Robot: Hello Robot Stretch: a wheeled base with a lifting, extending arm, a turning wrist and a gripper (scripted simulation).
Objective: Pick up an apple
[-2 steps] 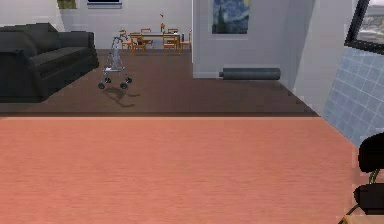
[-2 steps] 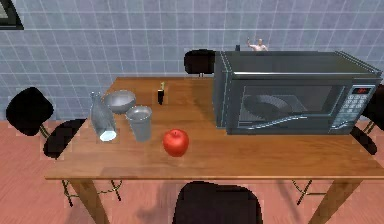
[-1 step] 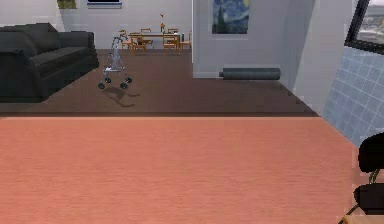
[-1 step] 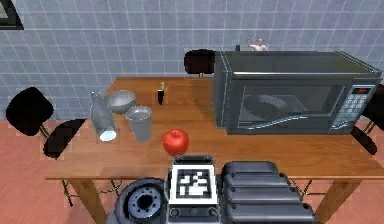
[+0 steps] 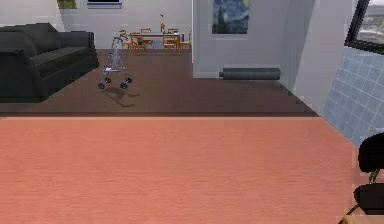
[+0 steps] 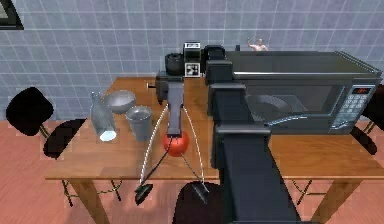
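Atop brown wooden table [image 6: 310, 150]: round red apple [image 6: 177, 145], apparently between thin fingers of dark gripper [image 6: 174, 190]; whether anything is held cannot be told; grey metal cup [image 6: 140, 122] nearby

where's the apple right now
In the arm side view, the red apple is left of centre at the near side of the wooden table, between the grey cup and the microwave.

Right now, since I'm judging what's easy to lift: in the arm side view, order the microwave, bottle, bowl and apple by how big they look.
1. microwave, by far the largest.
2. bottle.
3. bowl.
4. apple, the smallest.
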